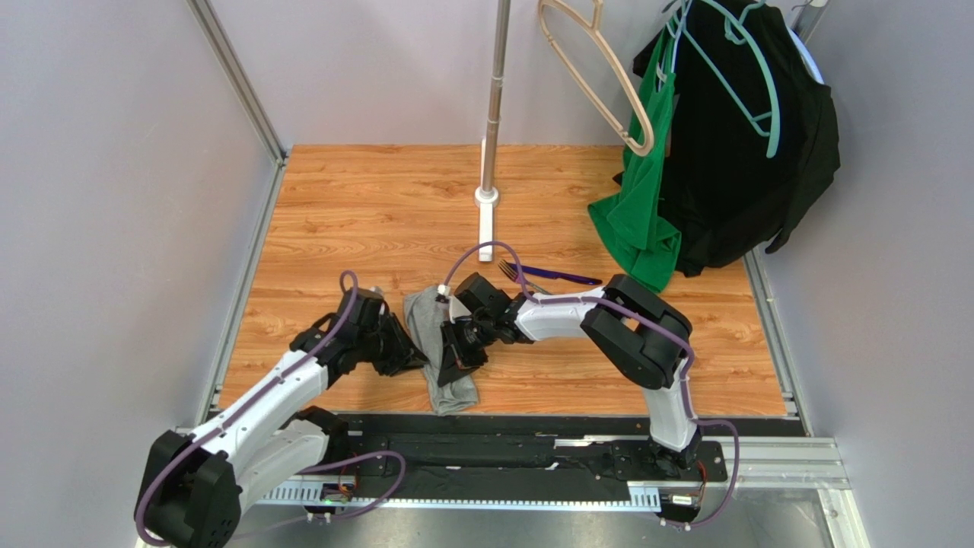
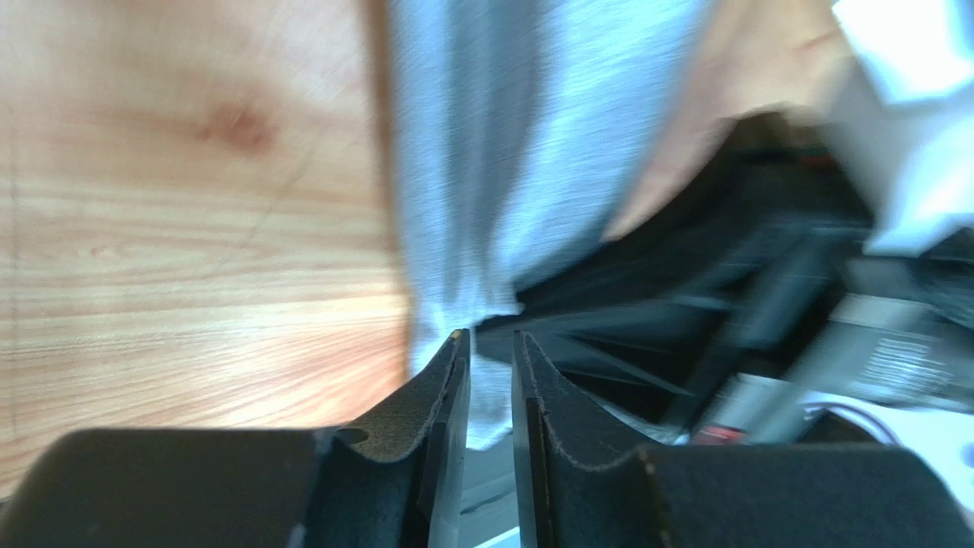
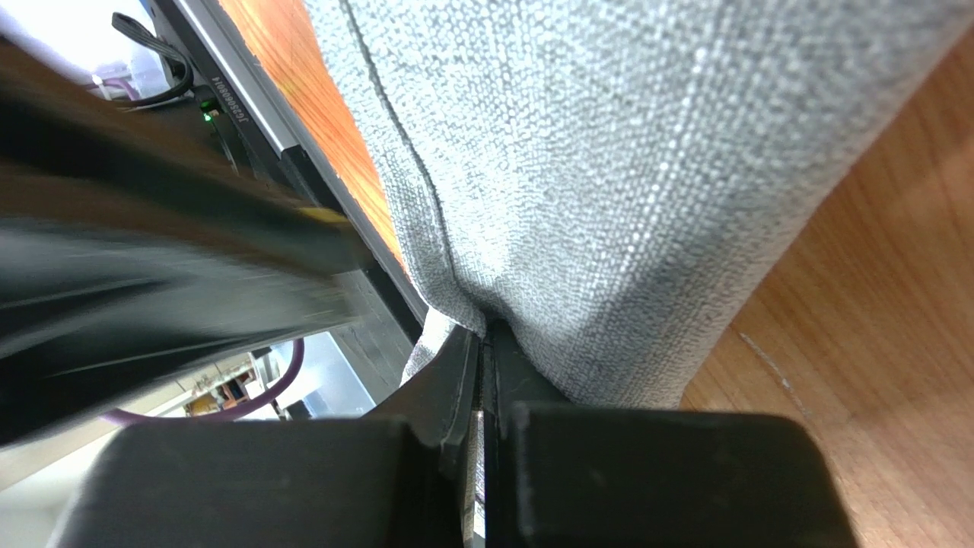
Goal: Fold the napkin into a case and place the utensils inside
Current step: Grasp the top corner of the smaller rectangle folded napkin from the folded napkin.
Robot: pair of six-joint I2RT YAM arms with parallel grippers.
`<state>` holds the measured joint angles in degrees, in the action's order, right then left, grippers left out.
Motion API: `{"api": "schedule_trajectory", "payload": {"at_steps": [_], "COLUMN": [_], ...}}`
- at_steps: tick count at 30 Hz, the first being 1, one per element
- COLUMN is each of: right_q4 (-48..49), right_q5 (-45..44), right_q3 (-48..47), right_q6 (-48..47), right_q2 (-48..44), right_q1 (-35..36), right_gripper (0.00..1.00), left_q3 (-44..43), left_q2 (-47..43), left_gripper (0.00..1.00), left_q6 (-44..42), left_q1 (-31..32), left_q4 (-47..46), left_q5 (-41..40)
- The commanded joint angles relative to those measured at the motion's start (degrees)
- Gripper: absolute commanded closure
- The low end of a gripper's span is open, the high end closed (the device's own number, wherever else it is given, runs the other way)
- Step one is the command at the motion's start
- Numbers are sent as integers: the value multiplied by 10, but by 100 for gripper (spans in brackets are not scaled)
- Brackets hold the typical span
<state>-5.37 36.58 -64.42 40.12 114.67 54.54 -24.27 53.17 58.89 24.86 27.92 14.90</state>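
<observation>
Currently the heather-grey cloth napkin, folded into a narrow strip, lies on the wood-grain tabletop towards its near edge, between the two grippers. The right gripper has its jaws pressed together on a fold of the cloth. The left gripper sits at the strip's left edge, jaws narrowly apart, cloth at the tips. The silvery fork and the straight dark purple utensil lie just to the far right, outside the cloth.
</observation>
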Motion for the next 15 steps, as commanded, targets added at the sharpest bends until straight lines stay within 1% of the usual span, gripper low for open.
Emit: {"api": "schedule_trajectory", "payload": {"at_steps": [1, 4, 5, 6, 7, 8, 9, 11, 12, 15], "right_q4": [4, 4, 4, 3, 2, 0, 2, 1, 2, 6], "right_q5": [-13, -9, -9, -8, -7, -7, -7, -8, -7, -5], "right_q3": [17, 17, 18, 18, 18, 18, 19, 20, 19, 18], "right_q6": [-29, -31, -32, -34, -34, -35, -35, -34, -33, -28], "right_q2": [13, 13, 11, 10, 10, 9, 8, 6, 6, 6], "right_q1": [-2, -3, -3, -3, -3, -3, -3, -3, -3, -3], "right_gripper": [100, 100, 100, 100, 100, 100, 100, 100, 100, 100], "left_q3": [-89, -127, -135, -147, -171, -184, -197, -229, -235, -242], "left_q2": [-11, 20, 52, 72, 93, 137, 157, 213, 228, 268], "left_gripper": [72, 71, 74, 78, 81, 85, 91, 98, 100, 100], "left_q6": [-47, -68, -74, -81, -96, -105, -112, -131, -135, -135], "left_q1": [-35, -67, -77, -87, -100, -105, -108, -108, -108, -108], "left_q4": [38, 7, -1, -6, -11, -16, -16, -17, -25, -51], "left_q5": [-21, -8, 6, 10, 16, 36, 40, 53, 58, 80]}}
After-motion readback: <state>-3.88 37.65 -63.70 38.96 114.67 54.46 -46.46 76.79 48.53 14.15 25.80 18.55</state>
